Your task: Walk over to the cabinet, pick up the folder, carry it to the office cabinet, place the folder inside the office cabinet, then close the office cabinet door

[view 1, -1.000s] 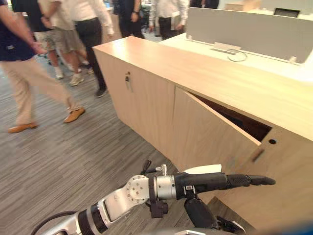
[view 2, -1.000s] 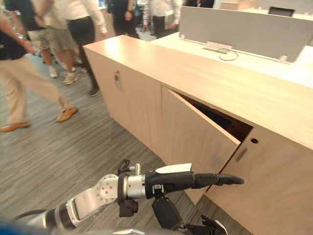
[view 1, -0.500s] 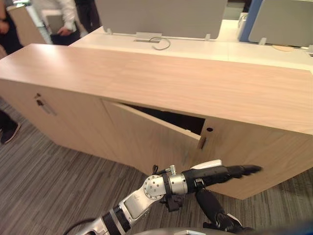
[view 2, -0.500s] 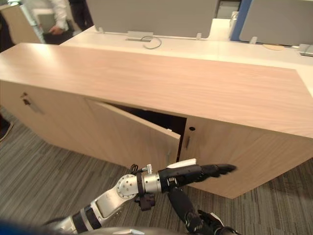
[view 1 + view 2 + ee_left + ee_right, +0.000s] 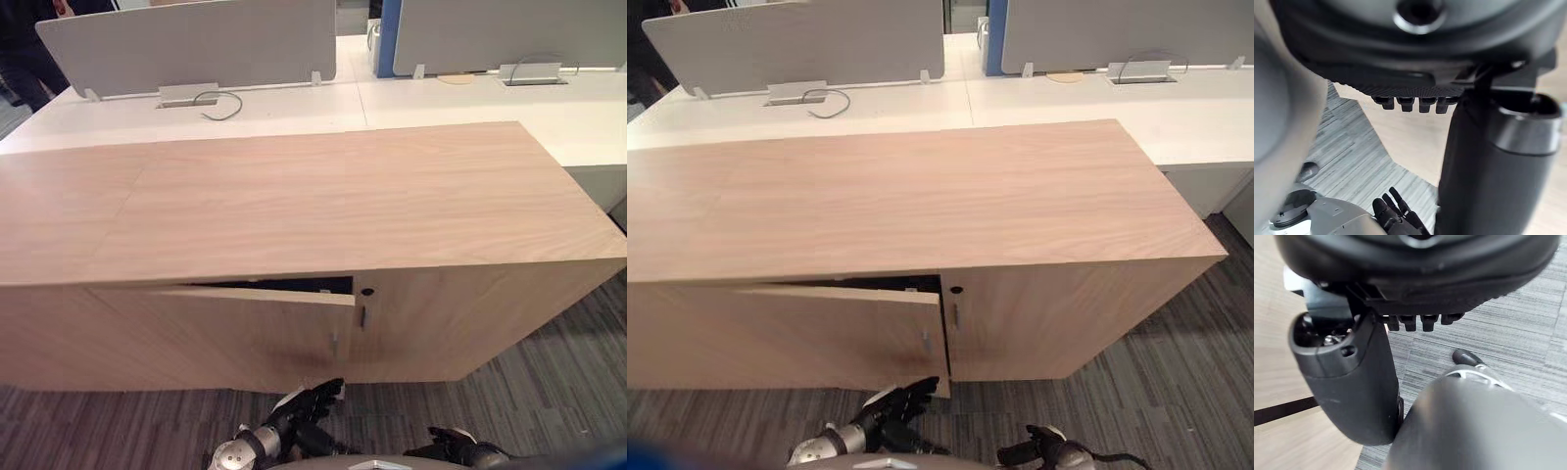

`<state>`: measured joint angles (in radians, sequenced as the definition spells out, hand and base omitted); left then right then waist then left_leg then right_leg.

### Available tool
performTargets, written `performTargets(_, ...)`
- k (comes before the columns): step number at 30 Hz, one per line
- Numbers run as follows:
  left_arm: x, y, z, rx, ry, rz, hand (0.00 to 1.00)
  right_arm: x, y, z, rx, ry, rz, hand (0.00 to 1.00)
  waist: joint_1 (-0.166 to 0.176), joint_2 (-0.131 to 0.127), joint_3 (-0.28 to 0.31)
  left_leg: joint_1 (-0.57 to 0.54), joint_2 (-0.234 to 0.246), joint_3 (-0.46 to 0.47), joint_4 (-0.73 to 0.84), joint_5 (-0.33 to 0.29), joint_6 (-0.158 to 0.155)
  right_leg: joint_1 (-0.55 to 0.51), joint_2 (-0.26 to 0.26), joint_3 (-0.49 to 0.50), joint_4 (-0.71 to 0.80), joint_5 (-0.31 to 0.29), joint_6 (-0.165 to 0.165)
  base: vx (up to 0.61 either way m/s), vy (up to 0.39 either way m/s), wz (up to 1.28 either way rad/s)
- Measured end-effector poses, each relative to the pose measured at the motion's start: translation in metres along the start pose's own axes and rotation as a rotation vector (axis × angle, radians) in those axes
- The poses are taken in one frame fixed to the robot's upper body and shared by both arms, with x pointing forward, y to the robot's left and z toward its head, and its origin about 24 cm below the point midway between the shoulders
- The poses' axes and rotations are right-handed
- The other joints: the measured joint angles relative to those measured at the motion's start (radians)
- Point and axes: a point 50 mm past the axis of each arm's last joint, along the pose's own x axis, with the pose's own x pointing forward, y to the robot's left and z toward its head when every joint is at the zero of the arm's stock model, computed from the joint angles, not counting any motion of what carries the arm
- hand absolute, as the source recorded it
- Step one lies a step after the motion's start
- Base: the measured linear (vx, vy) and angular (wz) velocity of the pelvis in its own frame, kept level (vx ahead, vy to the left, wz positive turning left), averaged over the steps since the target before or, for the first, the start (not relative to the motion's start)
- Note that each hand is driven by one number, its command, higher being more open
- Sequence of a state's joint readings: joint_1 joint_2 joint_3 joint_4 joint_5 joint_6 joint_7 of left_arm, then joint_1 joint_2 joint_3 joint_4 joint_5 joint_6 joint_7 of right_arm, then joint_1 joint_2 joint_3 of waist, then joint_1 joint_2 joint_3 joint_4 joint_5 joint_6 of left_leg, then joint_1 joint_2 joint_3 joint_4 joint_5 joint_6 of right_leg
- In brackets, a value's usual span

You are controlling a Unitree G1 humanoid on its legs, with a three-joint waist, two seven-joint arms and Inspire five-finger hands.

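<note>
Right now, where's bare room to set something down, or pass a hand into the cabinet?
The cabinet top is bare wood end to end, bordered behind by the white desk. The carpet right of the right hand is free too. Tight: the dark slit above the ajar door, left hand low before it. The desk's rear edge carries cable boxes and dividers.

one cabinet [image 5: 294, 196], two desk screens [image 5: 186, 44]
</note>
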<state>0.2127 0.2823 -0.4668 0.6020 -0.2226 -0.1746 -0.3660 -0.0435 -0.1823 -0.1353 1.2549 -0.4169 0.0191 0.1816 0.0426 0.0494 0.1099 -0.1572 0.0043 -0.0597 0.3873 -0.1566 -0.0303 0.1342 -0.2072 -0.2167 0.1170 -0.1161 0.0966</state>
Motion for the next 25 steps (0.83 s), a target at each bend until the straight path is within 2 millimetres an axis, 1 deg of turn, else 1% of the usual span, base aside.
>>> performTargets(1, -0.003, 0.008, -0.004, -0.033, 0.014, 0.040, 1.00, 0.001, 0.007, 0.005, -0.001, -0.020, 0.019, 1.00, -0.012, -0.019, -0.004, 0.016, -0.005, 0.008, -0.027, 0.005, 0.008, -0.007, 0.003, 0.023, 0.002, 0.000, -0.001, 0.17, 0.198, -0.27)
performTargets(3, -0.008, 0.018, -0.011, -0.080, 0.030, 0.093, 1.00, 0.002, 0.012, 0.010, -0.022, -0.048, 0.039, 1.00, -0.011, -0.036, -0.012, 0.040, -0.009, 0.038, -0.073, 0.013, 0.021, -0.022, 0.002, 0.040, -0.001, -0.003, -0.009, 0.10, 0.024, -0.35)
performTargets(4, -0.011, 0.021, -0.015, -0.107, 0.039, 0.116, 1.00, 0.002, 0.016, 0.011, -0.045, -0.060, 0.048, 1.00, -0.010, -0.048, -0.022, 0.055, -0.012, 0.053, -0.103, 0.019, 0.029, -0.026, 0.003, 0.050, -0.015, -0.003, -0.010, 0.13, -0.018, -0.44)
performTargets(6, -0.015, 0.029, -0.024, -0.174, 0.059, 0.183, 1.00, 0.001, 0.020, 0.010, -0.047, -0.070, 0.059, 1.00, -0.015, -0.064, -0.034, 0.087, -0.022, 0.065, -0.174, 0.048, 0.034, -0.023, 0.004, 0.062, -0.047, -0.003, -0.011, 0.12, -0.076, -0.25)
performTargets(7, -0.015, 0.031, -0.029, -0.225, 0.066, 0.228, 1.00, 0.002, 0.021, 0.010, -0.045, -0.068, 0.060, 1.00, -0.021, -0.072, -0.039, 0.107, -0.021, 0.064, -0.227, 0.075, 0.033, -0.022, 0.008, 0.063, -0.059, -0.003, -0.011, 0.08, -0.116, -0.06)
performTargets(8, -0.014, 0.031, -0.031, -0.249, 0.068, 0.249, 1.00, 0.001, 0.022, 0.009, -0.044, -0.068, 0.061, 1.00, -0.023, -0.071, -0.040, 0.117, -0.020, 0.062, -0.249, 0.087, 0.034, -0.021, 0.011, 0.062, -0.063, -0.003, -0.012, 0.08, -0.204, 0.06)
performTargets(9, -0.012, 0.031, -0.036, -0.300, 0.077, 0.298, 1.00, 0.001, 0.022, 0.008, -0.041, -0.068, 0.061, 1.00, -0.025, -0.061, -0.038, 0.141, -0.008, 0.051, -0.296, 0.110, 0.028, -0.011, 0.026, 0.059, -0.073, -0.004, -0.015, 0.05, -0.184, 0.11)
performTargets(10, -0.011, 0.031, -0.039, -0.326, 0.085, 0.329, 1.00, 0.001, 0.021, 0.007, -0.042, -0.065, 0.058, 1.00, -0.025, -0.057, -0.042, 0.155, 0.000, 0.047, -0.320, 0.120, 0.025, -0.007, 0.036, 0.058, -0.073, -0.007, -0.019, 0.05, -0.187, 0.10)
performTargets(11, -0.011, 0.031, -0.040, -0.342, 0.090, 0.350, 1.00, 0.001, 0.020, 0.006, -0.043, -0.062, 0.056, 1.00, -0.025, -0.058, -0.045, 0.163, 0.008, 0.046, -0.335, 0.125, 0.023, -0.004, 0.043, 0.058, -0.073, -0.010, -0.026, 0.04, -0.149, 0.04)
performTargets(13, -0.011, 0.029, -0.045, -0.391, 0.099, 0.412, 1.00, 0.001, 0.019, 0.003, -0.042, -0.055, 0.047, 1.00, -0.023, -0.050, -0.050, 0.198, 0.030, 0.042, -0.373, 0.136, 0.009, 0.016, 0.065, 0.057, -0.075, -0.015, -0.034, 0.04, -0.164, 0.02)
performTargets(15, -0.012, 0.028, -0.051, -0.456, 0.106, 0.486, 1.00, 0.001, 0.019, 0.003, -0.044, -0.050, 0.034, 1.00, -0.023, -0.045, -0.054, 0.230, 0.055, 0.038, -0.414, 0.147, -0.006, 0.029, 0.090, 0.057, -0.075, -0.025, -0.051, 0.03, -0.186, -0.01)
performTargets(16, -0.012, 0.028, -0.052, -0.465, 0.107, 0.500, 1.00, 0.001, 0.019, 0.003, -0.043, -0.050, 0.032, 1.00, -0.023, -0.045, -0.054, 0.234, 0.061, 0.038, -0.423, 0.148, -0.008, 0.029, 0.096, 0.056, -0.075, -0.026, -0.053, 0.03, -0.153, -0.03)
performTargets(17, -0.012, 0.028, -0.053, -0.493, 0.106, 0.524, 1.00, 0.001, 0.019, 0.002, -0.036, -0.047, 0.029, 1.00, -0.023, -0.046, -0.053, 0.241, 0.069, 0.037, -0.438, 0.155, -0.016, 0.027, 0.104, 0.056, -0.075, -0.028, -0.056, 0.03, -0.087, 0.00)
performTargets(20, -0.016, 0.030, -0.058, -0.540, 0.115, 0.601, 1.00, 0.000, 0.019, -0.005, 0.008, -0.034, 0.024, 1.00, -0.023, -0.048, -0.054, 0.248, 0.073, 0.035, -0.451, 0.156, -0.016, 0.030, 0.108, 0.057, -0.075, -0.029, -0.057, 0.03, -0.032, 0.01)
performTargets(22, -0.019, 0.032, -0.061, -0.574, 0.120, 0.645, 1.00, 0.000, 0.021, -0.006, 0.016, -0.033, 0.024, 1.00, -0.023, -0.055, -0.055, 0.252, 0.071, 0.038, -0.455, 0.156, -0.016, 0.031, 0.106, 0.058, -0.075, -0.028, -0.057, 0.04, 0.016, 0.00)
performTargets(24, -0.023, 0.035, -0.064, -0.603, 0.125, 0.689, 1.00, 0.000, 0.027, -0.006, 0.022, -0.034, 0.031, 1.00, -0.023, -0.073, -0.059, 0.262, 0.068, 0.039, -0.456, 0.155, -0.016, 0.041, 0.102, 0.058, -0.075, -0.028, -0.057, 0.00, 0.000, 0.00)
performTargets(25, -0.024, 0.036, -0.065, -0.608, 0.125, 0.698, 1.00, 0.001, 0.028, -0.007, 0.025, -0.033, 0.032, 1.00, -0.023, -0.076, -0.062, 0.263, 0.067, 0.041, -0.456, 0.155, -0.016, 0.042, 0.102, 0.058, -0.075, -0.028, -0.057, 0.00, 0.000, 0.00)
